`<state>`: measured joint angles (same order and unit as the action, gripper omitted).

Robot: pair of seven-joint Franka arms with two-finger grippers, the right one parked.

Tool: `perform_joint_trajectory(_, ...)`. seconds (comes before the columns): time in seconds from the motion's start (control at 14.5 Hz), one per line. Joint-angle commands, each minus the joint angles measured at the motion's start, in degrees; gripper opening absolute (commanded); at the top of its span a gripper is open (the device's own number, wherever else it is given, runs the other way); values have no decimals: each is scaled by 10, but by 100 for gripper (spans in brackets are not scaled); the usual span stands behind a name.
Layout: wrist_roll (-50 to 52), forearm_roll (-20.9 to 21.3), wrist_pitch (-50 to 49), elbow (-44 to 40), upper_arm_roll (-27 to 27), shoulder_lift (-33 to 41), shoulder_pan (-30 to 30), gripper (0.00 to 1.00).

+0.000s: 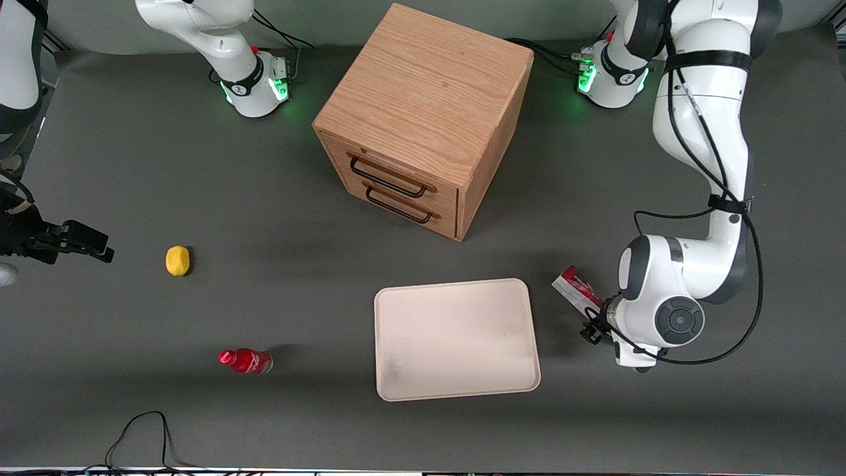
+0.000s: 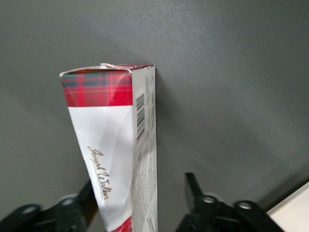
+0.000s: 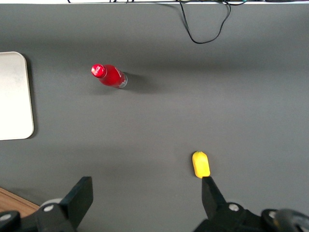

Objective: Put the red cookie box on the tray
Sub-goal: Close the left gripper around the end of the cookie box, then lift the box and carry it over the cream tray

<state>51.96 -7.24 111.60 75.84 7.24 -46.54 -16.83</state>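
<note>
The red cookie box (image 1: 576, 285) is a long, narrow red-and-white carton with a tartan end. It lies on the grey table beside the tray (image 1: 456, 338), toward the working arm's end. My left gripper (image 1: 597, 325) is low over the box's nearer end. In the left wrist view the box (image 2: 113, 140) runs between the two black fingers of the gripper (image 2: 140, 183). The jaws are open: one finger (image 2: 194, 186) stands clear of the box, the other is close against its white face. The cream tray is bare, and a corner of it shows in the wrist view (image 2: 295, 211).
A wooden drawer cabinet (image 1: 423, 119) stands farther from the camera than the tray. A small red bottle (image 1: 246, 361) and a yellow lemon-like object (image 1: 177, 260) lie toward the parked arm's end. A black cable (image 1: 139, 430) loops at the table's near edge.
</note>
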Motion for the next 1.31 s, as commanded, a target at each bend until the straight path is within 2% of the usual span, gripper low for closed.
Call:
perform_joint_trajectory(0.0, 5, 9, -9, -10, 5, -4, -3, 0)
perform_joint_trajectory(0.41, -60, 2, -56, -24, 17, 16, -1, 0)
perform_joint_trajectory(0.62, -115, -4, -186, -138, 43, 16, 0, 0)
perform_joint_trajectory(0.76, -146, -15, -233, -200, 41, 17, 0, 0)
perform_joint_trajectory(1.03, -228, -32, -228, -282, 33, 13, -23, 0)
perform_joint_trajectory(1.24, -272, -30, -175, -282, -6, 0, -42, 0)
